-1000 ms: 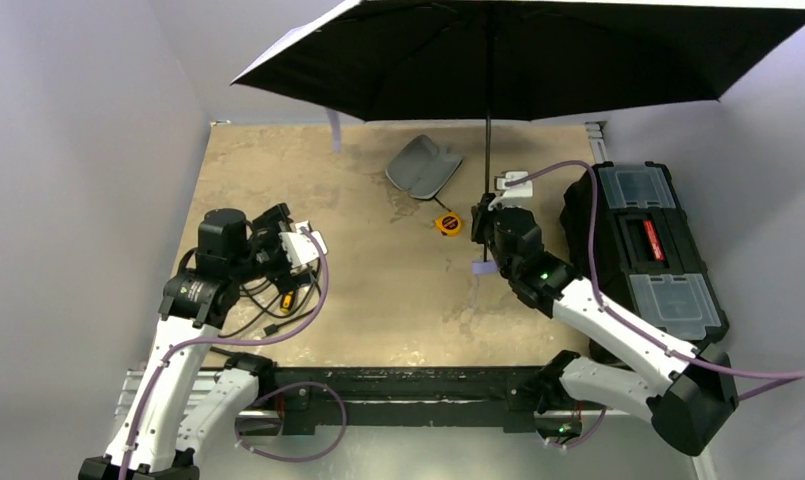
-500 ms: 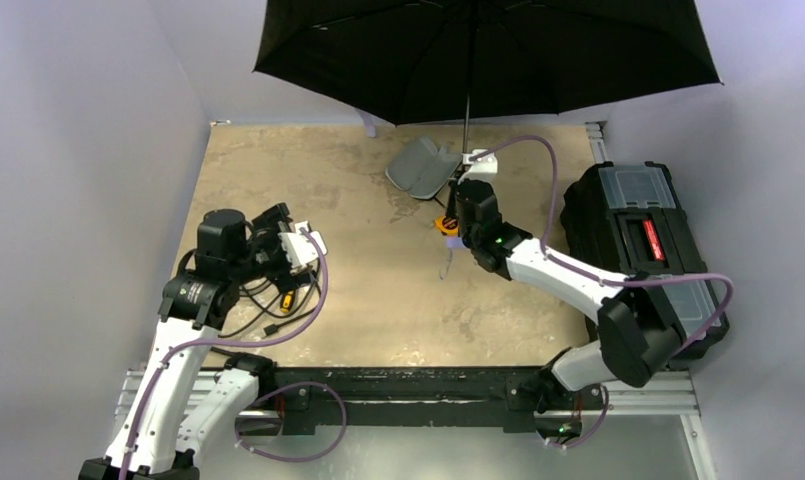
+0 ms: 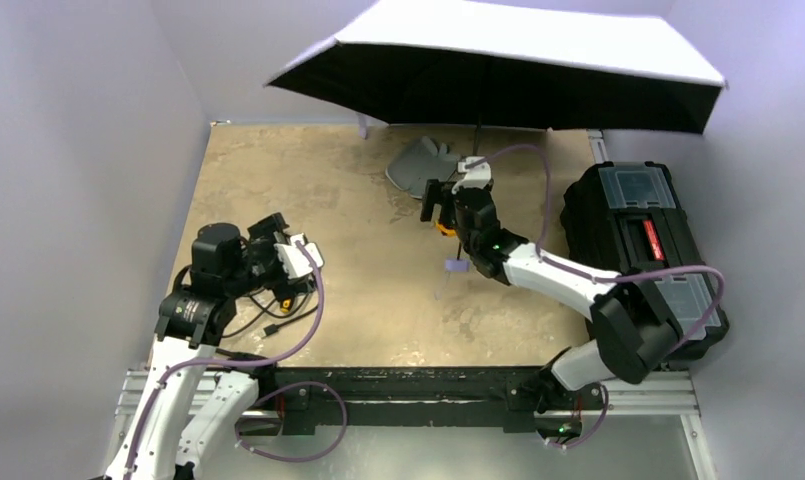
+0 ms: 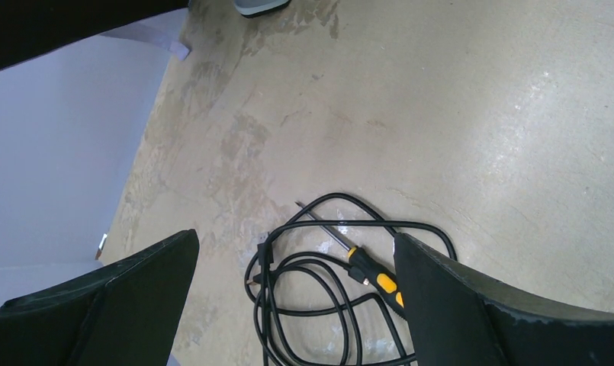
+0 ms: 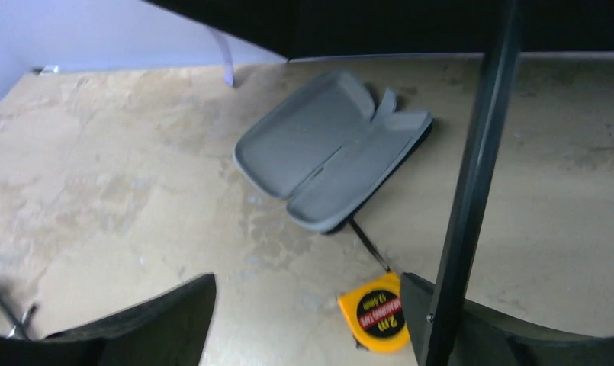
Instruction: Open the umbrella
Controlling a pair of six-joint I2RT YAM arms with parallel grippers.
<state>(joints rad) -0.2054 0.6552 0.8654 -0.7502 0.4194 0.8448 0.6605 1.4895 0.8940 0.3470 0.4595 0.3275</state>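
Observation:
The umbrella (image 3: pixel 538 45) stands spread open over the back of the table, tipped so its pale top faces the camera above its black underside. Its thin black shaft (image 5: pixel 475 175) runs down along the right finger (image 5: pixel 509 335) of my right gripper (image 5: pixel 307 320), whose jaws stand wide apart; I cannot tell whether the shaft touches the finger. The small lavender handle (image 3: pixel 456 265) shows just below that gripper (image 3: pixel 444 205). My left gripper (image 4: pixel 296 305) hangs open at the table's left (image 3: pixel 276 240), far from the umbrella.
A grey open case (image 5: pixel 330 152) and a yellow tape measure (image 5: pixel 376 313) lie under the canopy. A black toolbox (image 3: pixel 643 240) sits at the right edge. A coiled black cable (image 4: pixel 326 297) and a screwdriver (image 4: pixel 372 274) lie below my left gripper. Walls close in on three sides.
My right gripper has gone from shut on the umbrella's shaft to open. The canopy has tipped, now showing its pale top. The left arm shifted slightly nearer.

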